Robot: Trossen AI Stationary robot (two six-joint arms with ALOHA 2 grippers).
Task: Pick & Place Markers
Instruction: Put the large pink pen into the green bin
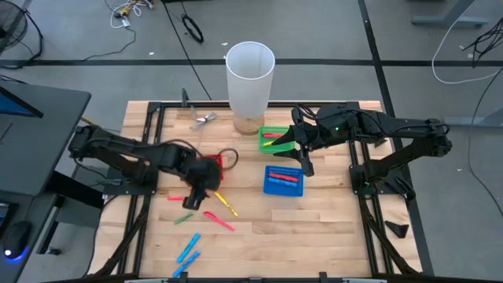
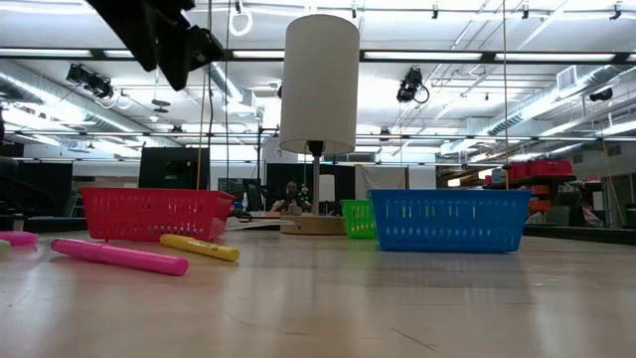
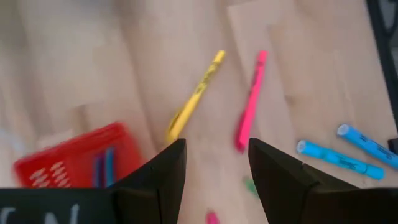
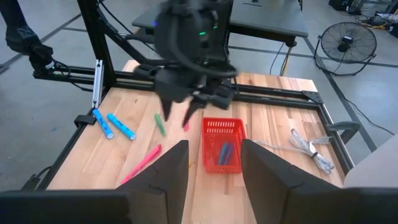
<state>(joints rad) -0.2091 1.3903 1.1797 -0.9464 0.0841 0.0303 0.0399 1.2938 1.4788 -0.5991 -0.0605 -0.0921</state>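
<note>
Jaws: left gripper (image 3: 214, 171) parted, empty; right gripper (image 4: 214, 165) parted, empty.
High view: left gripper (image 1: 191, 200) lower centre-left, nearer loose markers (image 1: 221, 212).
Left wrist view: yellow marker (image 3: 194, 96) and pink marker (image 3: 250, 102) just ahead, long axes steeply diagonal.
Right wrist view: red basket (image 4: 222, 144) centre.

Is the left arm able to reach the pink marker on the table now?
Probably yes. The left gripper hangs open well above the table, off to one side of the pink marker, nothing lies between them, and the yellow marker beside it lies apart.
</note>
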